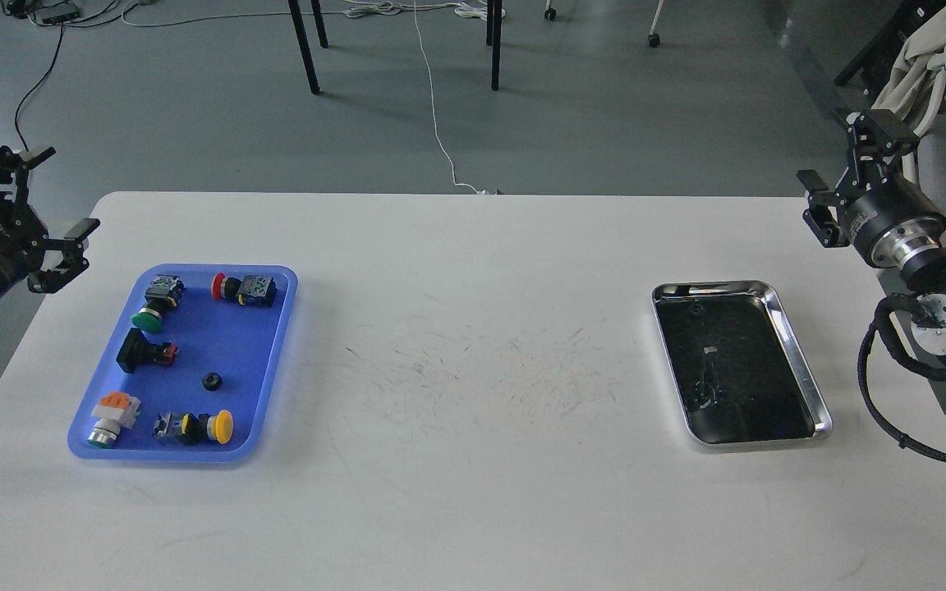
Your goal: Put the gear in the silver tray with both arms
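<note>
Nothing is done yet: the small black ring-shaped gear (211,382) lies in the blue plastic tray (272,361) among push-button switches, and the shiny rectangular silver tray (797,361) at the table's three o'clock side holds nothing. The left gripper (38,217), released and empty, hangs off the table's edge, the gear towards its four o'clock. The right gripper (847,168), also spread empty, hovers at the silver tray's one o'clock, well apart from the gear

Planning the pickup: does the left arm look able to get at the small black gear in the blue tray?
Probably yes. The small black round gear lies alone on bare floor of the blue plastic tray, clear of the push-button switches, open from above. The left claw hovers open just beyond the tray's far-left corner, nothing between.
</note>
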